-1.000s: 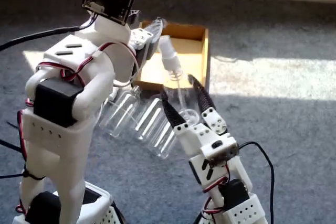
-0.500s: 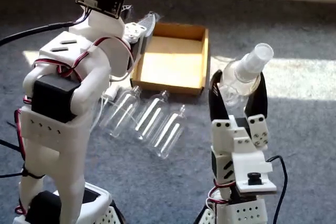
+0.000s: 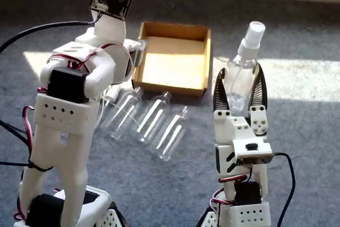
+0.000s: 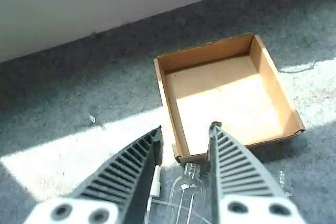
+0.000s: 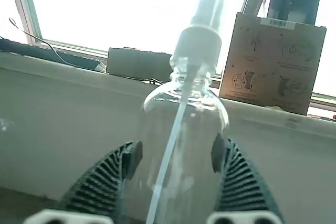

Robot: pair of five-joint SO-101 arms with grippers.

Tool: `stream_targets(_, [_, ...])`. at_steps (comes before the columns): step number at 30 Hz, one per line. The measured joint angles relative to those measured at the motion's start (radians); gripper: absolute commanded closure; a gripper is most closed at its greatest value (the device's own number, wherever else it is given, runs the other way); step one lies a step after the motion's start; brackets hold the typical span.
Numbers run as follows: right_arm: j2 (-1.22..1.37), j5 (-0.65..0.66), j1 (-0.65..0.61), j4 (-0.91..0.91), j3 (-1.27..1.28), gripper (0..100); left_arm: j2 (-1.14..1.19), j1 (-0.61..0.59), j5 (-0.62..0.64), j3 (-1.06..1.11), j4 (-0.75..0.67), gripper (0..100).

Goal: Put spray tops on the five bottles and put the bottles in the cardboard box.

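One spray-topped bottle (image 3: pixel 241 81) stands upright in our right gripper (image 3: pixel 239 75), jaws clamped on its body; the cardboard box (image 3: pixel 175 87) lies just to its left. Left gripper (image 4: pixel 186 129), jaws part-open, hangs over an uncapped bottle (image 4: pixel 190 182).

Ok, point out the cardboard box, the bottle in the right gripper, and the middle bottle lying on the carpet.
cardboard box (image 3: pixel 175 70): high view, bare floor inside.
spray bottle (image 3: pixel 239 81): high view, clear body.
middle lying bottle (image 3: pixel 153 119): high view, its side.
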Motion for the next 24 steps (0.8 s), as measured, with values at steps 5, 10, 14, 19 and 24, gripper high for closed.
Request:
stream_targets(5, [0.000,0.000,0.002,-0.057,0.000,99.3,0.000,-0.008,0.000,0.190,0.000,85])
stream_targets(10, [0.000,0.000,0.005,-0.141,-0.002,99.3,0.000,-0.008,0.000,0.376,-0.048,85])
stream_targets(14, [0.026,0.000,0.005,-0.157,-0.005,99.3,0.000,-0.005,0.000,0.565,-0.109,85])
stream_targets(19, [0.315,0.000,0.005,-0.144,-0.169,99.3,0.002,-0.003,0.000,0.753,-0.230,85])
stream_targets(24, [0.787,-0.066,0.005,-0.198,-0.528,99.3,0.002,-0.005,0.000,0.824,-0.308,85])
